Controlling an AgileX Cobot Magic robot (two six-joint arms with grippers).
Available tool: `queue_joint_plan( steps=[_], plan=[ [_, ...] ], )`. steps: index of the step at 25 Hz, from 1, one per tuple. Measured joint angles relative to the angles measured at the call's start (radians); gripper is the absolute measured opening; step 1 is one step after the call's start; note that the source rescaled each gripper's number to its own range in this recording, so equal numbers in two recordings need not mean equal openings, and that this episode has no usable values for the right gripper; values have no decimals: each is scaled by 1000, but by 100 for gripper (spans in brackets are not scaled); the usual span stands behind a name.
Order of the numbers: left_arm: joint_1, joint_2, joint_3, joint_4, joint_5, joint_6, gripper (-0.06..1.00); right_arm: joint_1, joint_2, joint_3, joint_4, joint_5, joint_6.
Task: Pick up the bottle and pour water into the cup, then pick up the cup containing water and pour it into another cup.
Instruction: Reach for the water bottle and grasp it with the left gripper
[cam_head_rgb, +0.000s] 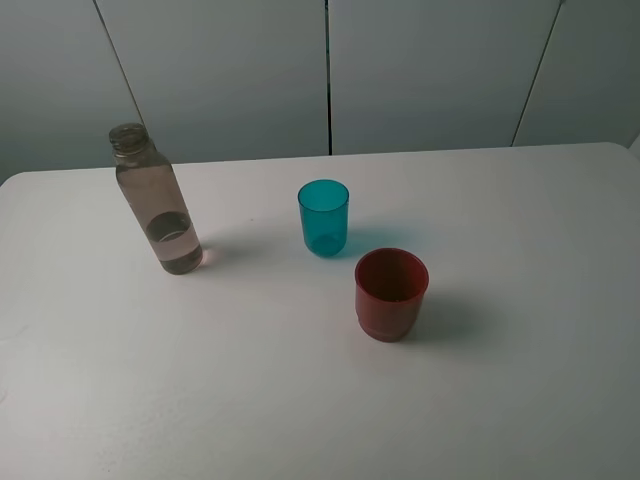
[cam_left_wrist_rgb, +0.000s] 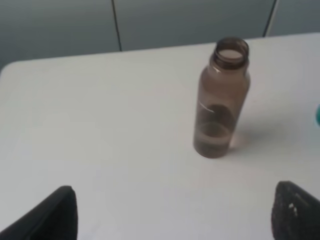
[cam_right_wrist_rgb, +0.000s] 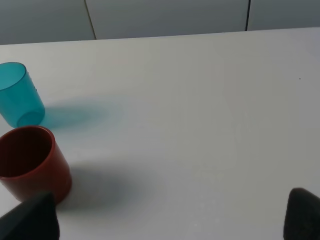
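I read the left end effector (cam_left_wrist_rgb: 176, 216) and right end effector (cam_right_wrist_rgb: 167, 219) both spread wide. On the white worktop (cam_head_rgb: 500, 390), the red-brown cup (cam_head_rgb: 391, 293) is nearest. The teal cup (cam_head_rgb: 323, 217) stands just behind it, apart. The uncapped bottle (cam_head_rgb: 157, 200) stands upright, well left.

Left hand (cam_left_wrist_rgb: 175, 216) and right hand (cam_right_wrist_rgb: 167, 219) have matte black fingers (cam_left_wrist_rgb: 54, 217).
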Motion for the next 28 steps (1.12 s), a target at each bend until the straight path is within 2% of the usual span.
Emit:
queue_joint_plan(
  steps=[5,10,18,23,28],
  plan=[
    [0,58,0,-147,-26,57,95,0,0,0,0,0,0],
    [0,63,0,-219,-56,90,95,0,0,0,0,0,0],
    [-1,87,47,-233,-100,97,95,0,0,0,0,0,0],
    [-1,190,111,-208,-120,97,95,0,0,0,0,0,0],
    [-8,289,164,-190,-197,97,95,0,0,0,0,0,0]
  ],
)
